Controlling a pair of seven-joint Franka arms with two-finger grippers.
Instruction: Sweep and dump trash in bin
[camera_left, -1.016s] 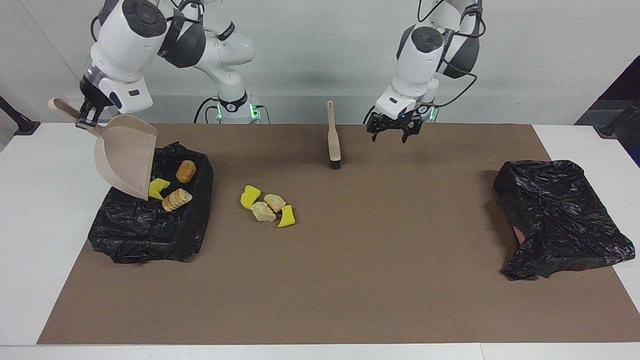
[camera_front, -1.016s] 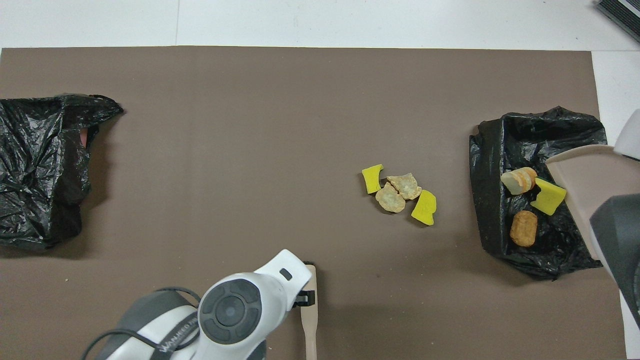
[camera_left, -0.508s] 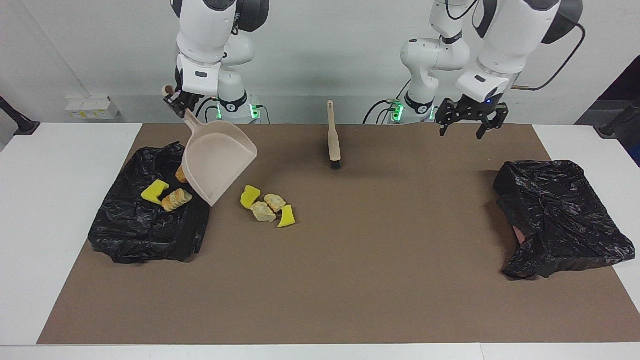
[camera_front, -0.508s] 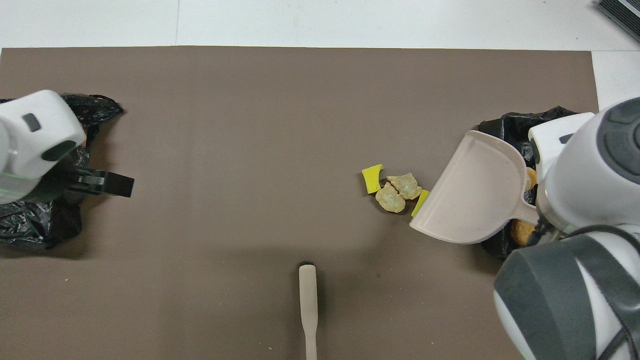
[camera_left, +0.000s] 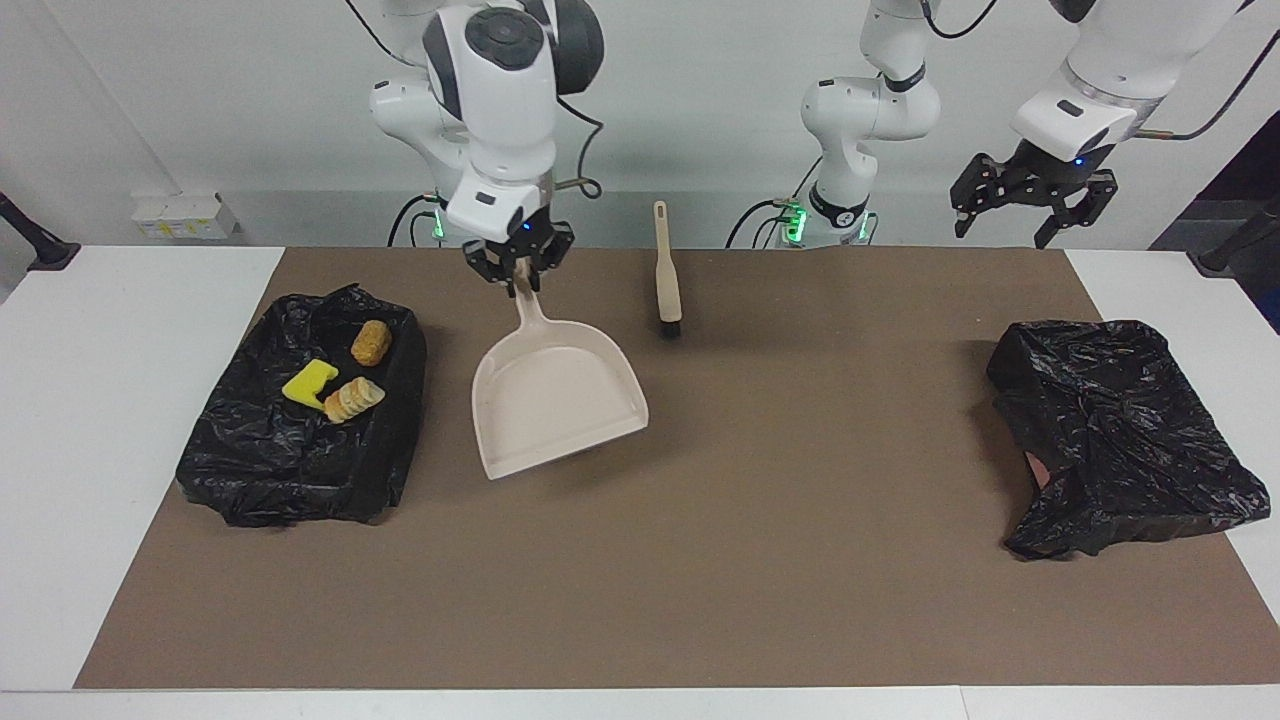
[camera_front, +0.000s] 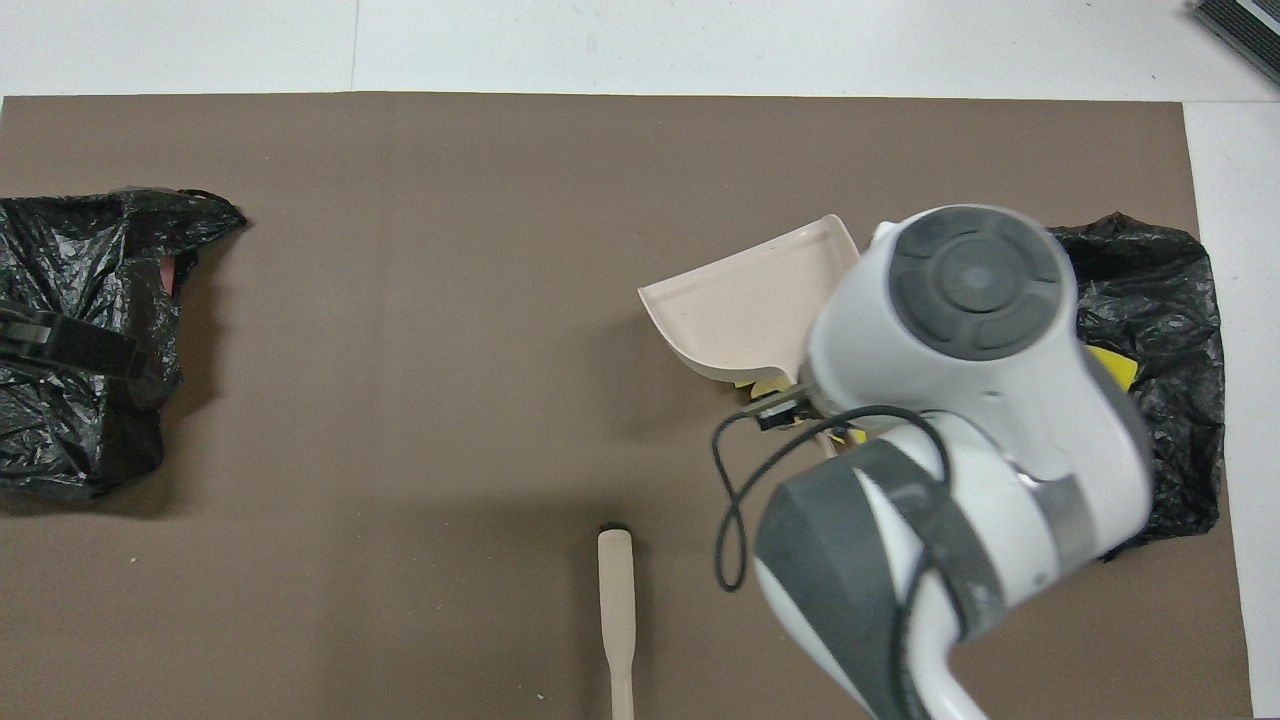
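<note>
Right pincer (camera_left: 520, 262) grips the handle of the beige dustpan (camera_left: 555, 405), holding it in the air with its open mouth turned away from the robots, probably so it can come down for another load. Over the desk (camera_left: 750, 560) near the left arm's end, the left pincer (camera_left: 1030, 195) hangs open and empty, waiting. Two black bag-lined bins sit at either end; the bin at the right arm's end (camera_left: 290, 470) already holds three bits of trash (camera_left: 340, 380). Remaining bits are mostly hidden under the dustpan. Close to the robots, the brush (camera_left: 665, 275) lies untouched. No writing or label can be read.
</note>
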